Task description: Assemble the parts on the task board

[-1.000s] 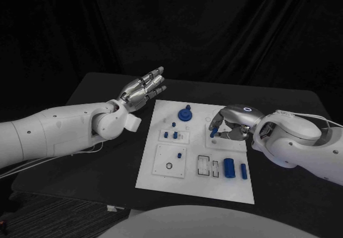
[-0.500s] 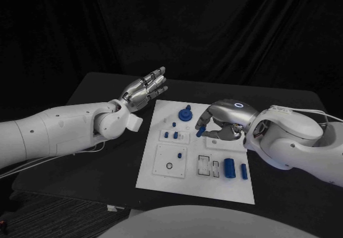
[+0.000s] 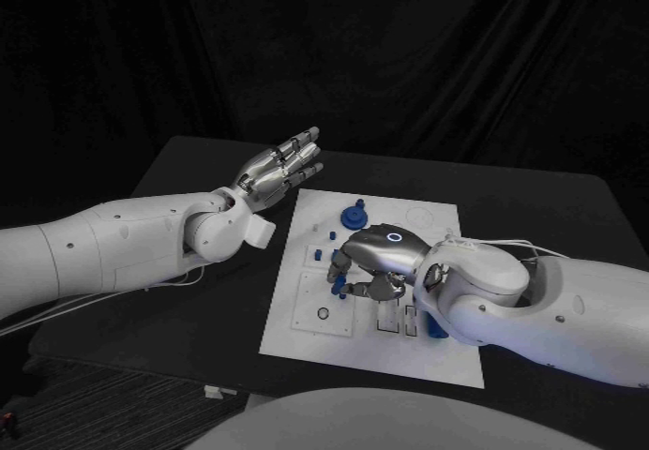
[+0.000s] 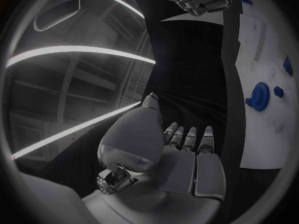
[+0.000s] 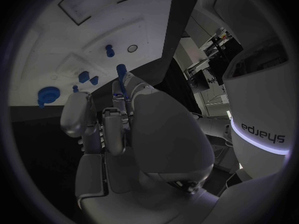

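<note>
Head view: white task board (image 3: 305,330) lies in the middle of the black table (image 3: 176,281).

Right robot hand (image 3: 368,267) is over the board's left-middle area, fingers curled downward. A small blue peg (image 3: 343,290) sits at its fingertips, pinched between thumb and finger as far as the head view shows. In the right wrist view the same peg (image 5: 121,70) stands up from between the fingertips (image 5: 118,92), so the hand is clamped on it. The peg is above the board, over the far-right part of the square plate with the black ring (image 3: 321,314).

Left robot hand (image 3: 280,166) is raised off the board's far-left corner, over the table, palm up, fingers straight and side by side, holding nothing. Left wrist view agrees: fingers (image 4: 190,137) extended, nothing between them.

Other parts on the board:
- blue gear with a knob (image 3: 353,217) near the far edge, also seen in the left wrist view (image 4: 259,95);
- small blue pegs (image 3: 317,253) standing in the small plate left of the right hand;
- blue cylinder (image 3: 433,326) partly hidden under the right forearm, near-right area.
</note>
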Available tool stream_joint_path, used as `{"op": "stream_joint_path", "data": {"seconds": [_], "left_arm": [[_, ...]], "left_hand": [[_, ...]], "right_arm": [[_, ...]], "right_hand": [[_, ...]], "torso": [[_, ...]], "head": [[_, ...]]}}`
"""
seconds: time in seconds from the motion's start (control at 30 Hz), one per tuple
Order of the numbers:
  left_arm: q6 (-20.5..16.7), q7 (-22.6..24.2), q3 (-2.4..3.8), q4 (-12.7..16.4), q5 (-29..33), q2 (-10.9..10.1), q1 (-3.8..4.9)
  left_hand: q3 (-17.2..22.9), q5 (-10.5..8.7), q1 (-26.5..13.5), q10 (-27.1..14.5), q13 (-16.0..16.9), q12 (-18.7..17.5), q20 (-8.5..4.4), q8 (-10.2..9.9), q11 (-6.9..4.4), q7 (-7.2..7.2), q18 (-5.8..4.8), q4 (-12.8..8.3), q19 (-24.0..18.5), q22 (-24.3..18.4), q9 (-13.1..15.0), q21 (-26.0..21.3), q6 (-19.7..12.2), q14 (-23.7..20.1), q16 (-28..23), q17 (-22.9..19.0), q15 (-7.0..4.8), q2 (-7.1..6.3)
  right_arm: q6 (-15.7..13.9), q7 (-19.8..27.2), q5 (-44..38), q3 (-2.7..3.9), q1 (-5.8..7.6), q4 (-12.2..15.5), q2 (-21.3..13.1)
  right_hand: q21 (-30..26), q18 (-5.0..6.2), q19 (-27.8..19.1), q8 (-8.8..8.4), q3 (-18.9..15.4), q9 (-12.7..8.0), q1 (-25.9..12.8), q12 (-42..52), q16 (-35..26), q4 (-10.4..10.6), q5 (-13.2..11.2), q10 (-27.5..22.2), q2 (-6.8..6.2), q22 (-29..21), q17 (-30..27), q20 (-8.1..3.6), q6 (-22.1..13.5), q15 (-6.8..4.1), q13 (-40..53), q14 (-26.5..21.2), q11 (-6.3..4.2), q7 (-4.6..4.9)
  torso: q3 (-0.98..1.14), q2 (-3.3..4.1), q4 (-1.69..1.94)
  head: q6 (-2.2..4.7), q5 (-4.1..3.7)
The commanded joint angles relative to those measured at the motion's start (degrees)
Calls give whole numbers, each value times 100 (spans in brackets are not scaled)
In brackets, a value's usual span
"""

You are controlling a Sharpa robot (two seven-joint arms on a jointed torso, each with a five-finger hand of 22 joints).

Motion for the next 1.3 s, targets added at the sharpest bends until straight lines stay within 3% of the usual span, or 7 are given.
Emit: {"op": "stream_joint_path", "data": {"seconds": [0.03,0.23,0.43,0.9,1.3], "left_arm": [[49,101,6,-7,20,14,-8],[78,88,6,-28,20,44,-8],[109,70,6,-45,20,65,-8],[158,41,6,-63,20,87,-9],[178,22,6,-62,20,80,-9]], "left_hand": [[3,39,67,1,-9,-20,-11,-3,-23,42,52,17,-6,-5,11,-19,10,-2,-21,-8,-36,5],[5,41,68,1,-9,-20,-10,2,-17,70,52,16,-6,-5,14,-19,27,-2,-21,-8,-36,9],[8,45,72,1,-9,-20,-8,10,-11,94,52,14,-6,-5,18,-19,52,-2,-21,-8,-36,13],[15,54,83,1,-9,-20,5,28,11,151,52,7,-6,-5,26,-19,103,-2,-21,-8,-11,22],[18,57,87,1,-9,-20,14,39,34,179,51,5,-6,-5,32,-19,137,-2,-21,-8,7,26]], "right_arm": [[-157,147,-502,6,-73,-87,124],[-129,188,-595,6,-154,-208,307],[-17,196,-637,5,-218,-301,405],[228,145,-848,4,-297,-355,446],[247,122,-858,4,-395,-356,465]], "right_hand": [[46,-28,31,-32,34,-9,8,-11,30,5,23,118,-50,902,625,-28,53,-54,12,339,-79,1],[64,-32,37,-37,42,-10,13,-16,34,-4,23,129,-61,906,632,-29,56,-56,12,342,-81,0],[61,-31,36,-42,55,-12,24,-22,35,-17,25,140,-69,905,634,-30,59,-57,12,343,-82,-1],[60,-31,34,-48,59,-14,24,-30,31,-24,20,145,-83,904,628,-31,60,-57,12,341,-81,1],[60,-31,33,-51,65,-15,22,-36,30,-27,16,152,-89,904,627,-31,64,-56,12,340,-80,2]], "torso": [[0,6,4],[-7,3,-12],[0,1,-17],[-7,-6,-17],[0,-1,-11]], "head": [[1,31],[1,40],[1,41],[1,42],[1,53]]}}
